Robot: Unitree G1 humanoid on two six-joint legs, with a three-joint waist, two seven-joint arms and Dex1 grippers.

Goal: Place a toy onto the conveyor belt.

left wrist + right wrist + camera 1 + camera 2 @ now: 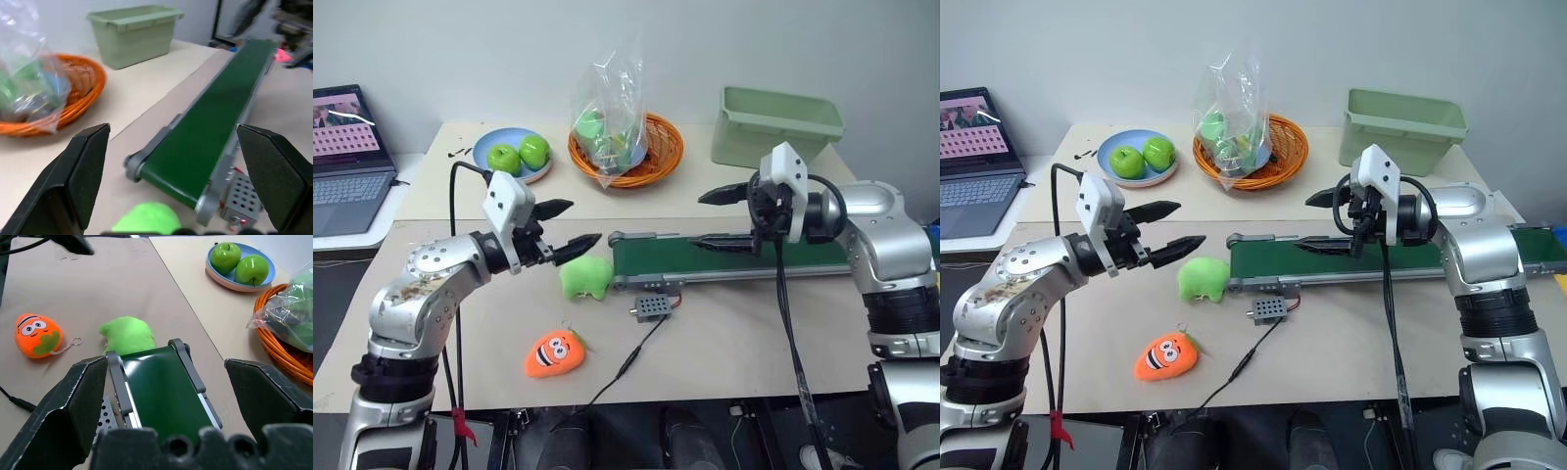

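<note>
The toy [554, 353], an orange carrot plush with a cartoon face, lies on the table near its front edge; it also appears in the right wrist view [36, 335]. The conveyor belt [744, 261], dark green in a grey frame, runs rightward from the table's middle. My left gripper [570, 225] hovers open above the table, left of the belt's end and above a lime-green plush [585, 278]. My right gripper [703, 219] hangs open over the belt's left part, pointing left. Both are empty.
A small grey perforated box [653, 306] with a black cable sits in front of the belt end. At the back stand a blue plate of green apples [514, 155], an orange basket holding a plastic bag [625, 137], and a pale green bin [775, 127]. A laptop [347, 157] is far left.
</note>
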